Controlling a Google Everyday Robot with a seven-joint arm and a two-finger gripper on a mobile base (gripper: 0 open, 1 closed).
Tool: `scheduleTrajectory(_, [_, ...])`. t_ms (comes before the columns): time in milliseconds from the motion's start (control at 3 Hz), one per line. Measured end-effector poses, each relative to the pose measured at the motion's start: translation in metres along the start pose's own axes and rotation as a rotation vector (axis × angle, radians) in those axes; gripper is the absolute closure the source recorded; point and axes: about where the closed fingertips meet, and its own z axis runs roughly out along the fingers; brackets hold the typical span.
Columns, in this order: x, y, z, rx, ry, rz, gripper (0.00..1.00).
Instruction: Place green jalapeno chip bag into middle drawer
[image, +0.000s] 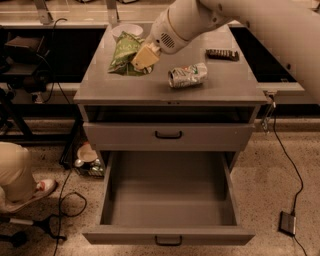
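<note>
The green jalapeno chip bag (124, 52) is at the back left of the cabinet top (100, 85), crumpled and tilted up. My gripper (145, 57) comes in from the upper right, and its beige fingers (142, 59) are closed on the bag's right edge. The middle drawer (170, 200) is pulled fully out at the bottom of the cabinet. Its deep grey box has nothing in it, and a black handle sits on its front panel. A shallower drawer (168, 135) above it is shut.
A silvery-white can (187, 75) lies on the cabinet top at centre right, with a dark bar (222, 54) behind it. A white bowl (127, 31) stands at the back. A person's leg and shoe (20, 182) are on the floor at left, with cables nearby. A black power adapter is at right.
</note>
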Motion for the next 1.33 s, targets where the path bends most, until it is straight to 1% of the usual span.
scheduleTrajectory(333, [0.032,0.021,-0.014,-0.032,0.023,0.059,1.0])
scheduleTrajectory(667, [0.093,0.052,-0.03,-0.048,0.076,0.18,1.0])
scheduleTrajectory(1000, [0.169,0.089,-0.045,-0.048,0.126,0.339,1.0])
scheduleTrajectory(1333, [0.211,0.11,-0.049,-0.057,0.158,0.428,1.0])
